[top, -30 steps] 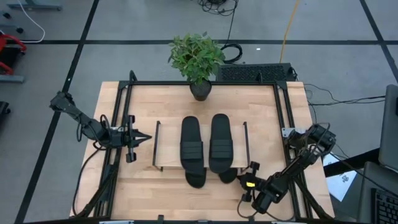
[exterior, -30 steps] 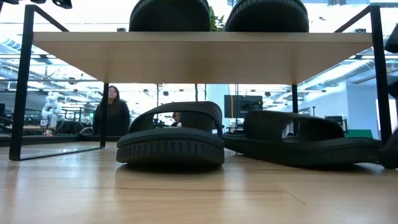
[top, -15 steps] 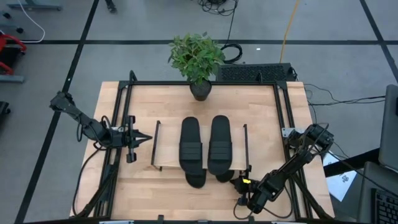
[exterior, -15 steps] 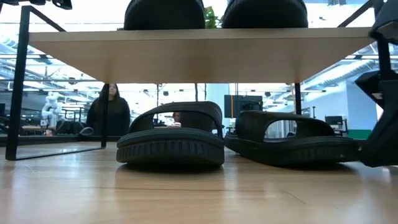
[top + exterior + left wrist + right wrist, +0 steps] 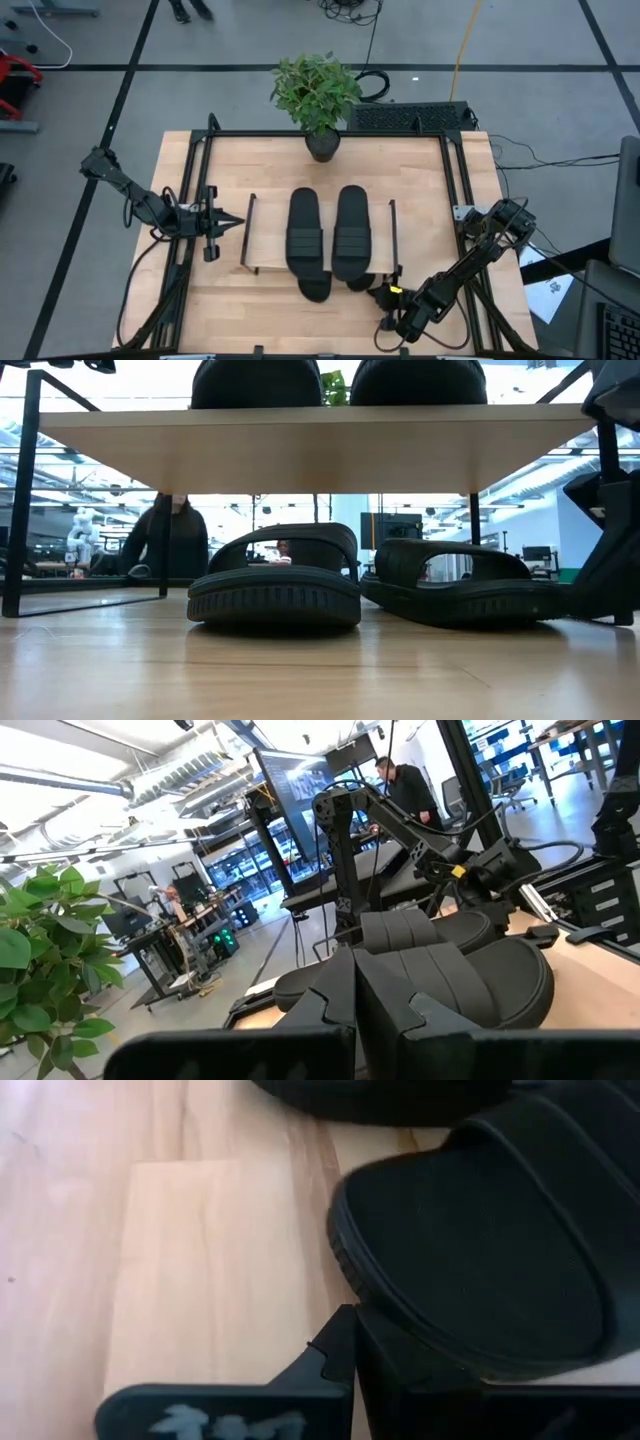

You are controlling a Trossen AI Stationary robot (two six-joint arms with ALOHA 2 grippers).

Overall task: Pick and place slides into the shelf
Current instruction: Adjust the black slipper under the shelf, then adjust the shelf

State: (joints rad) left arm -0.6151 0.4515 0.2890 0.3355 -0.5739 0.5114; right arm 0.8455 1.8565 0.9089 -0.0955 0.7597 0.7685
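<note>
- The left end effector (image 5: pixel 228 221) hangs near the desk's (image 5: pixel 200 300) left edge, just beside the shelf's (image 5: pixel 262 255) left wire frame, fingers pressed together on nothing.
- Two slides (image 5: pixel 304 232) (image 5: pixel 351 232) lie side by side on the shelf board, heels toward the plant (image 5: pixel 316 93).
- Two more sit on the desk under the board: the left lower slide (image 5: pixel 274 582) pokes out past the shelf's front edge, and the right lower slide (image 5: pixel 458 582) lies beside it.
- They look light, rubbery and grippy (likely to flex if pinched mid-sole); the ribbed strap band or a sole rim seems the firmest hold.
- The right end effector (image 5: pixel 383 294) is at the desk's front edge, touching the right lower slide's end; whether it is clamped or loose I cannot tell.
</note>
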